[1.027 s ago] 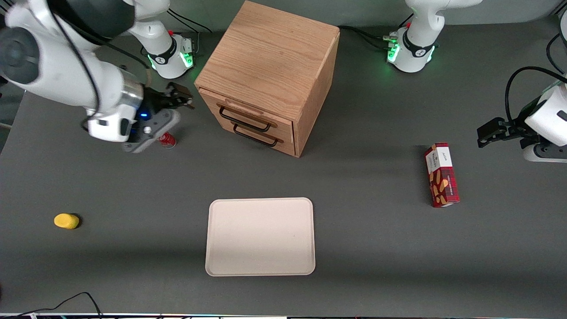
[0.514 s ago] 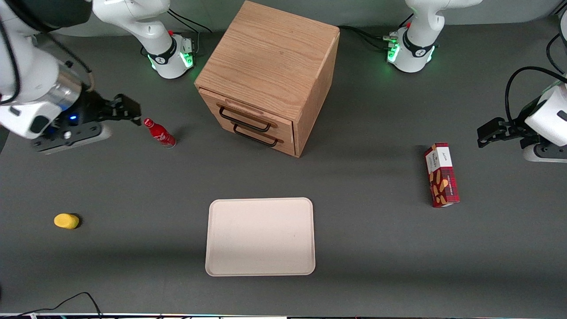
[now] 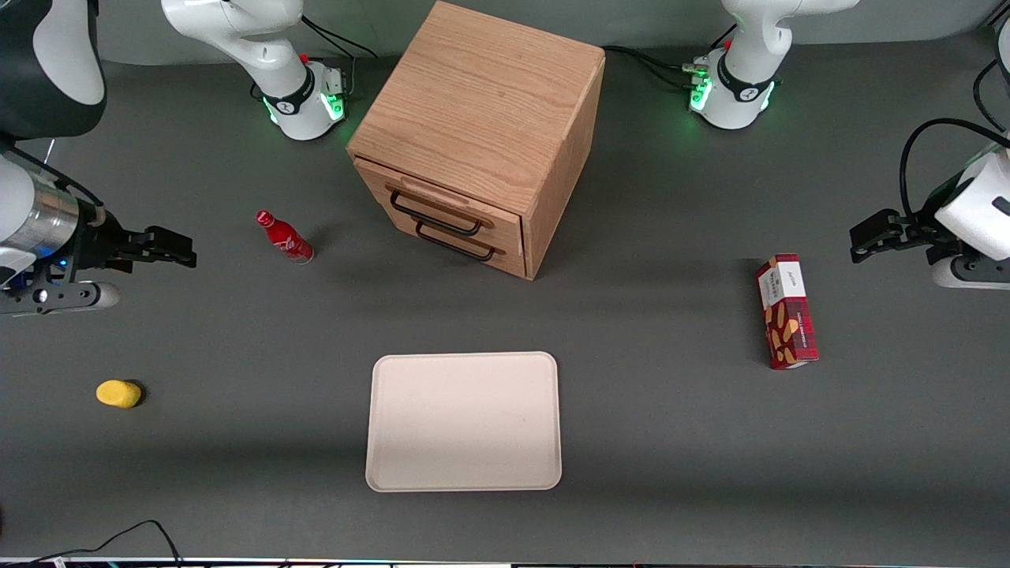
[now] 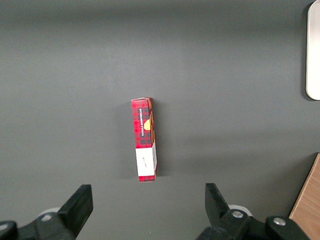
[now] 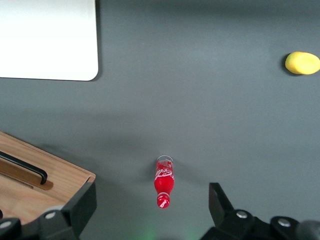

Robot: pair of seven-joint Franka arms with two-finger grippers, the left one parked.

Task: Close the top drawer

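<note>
- Black two-finger gripper (image 3: 185,254) on the working arm is up off the grey table (image 3: 671,410), way out at its own end, fingers spread wide with nothing between them. From its wrist camera you can see both fingertips (image 5: 82,202) with the bottle standing in the gap below.
- One small yellow rounded object (image 3: 118,393) sits on the table, nearer the front camera than the gripper.
- One red soda bottle (image 3: 284,237) with a white logo stands upright, between the gripper and the cabinet, touching neither.
- One light oak cube cabinet (image 3: 481,118) with two drawers, each with one black wire handle. The top drawer (image 3: 438,203) looks pushed in, face about level with the lower drawer (image 3: 461,241) under it.
- One pale beige rectangular tray (image 3: 464,420) with rounded corners lies flat, nearer the front camera than the cabinet.
- One red plaid snack box (image 3: 786,309) lies flat toward the parked arm's end of the table.
</note>
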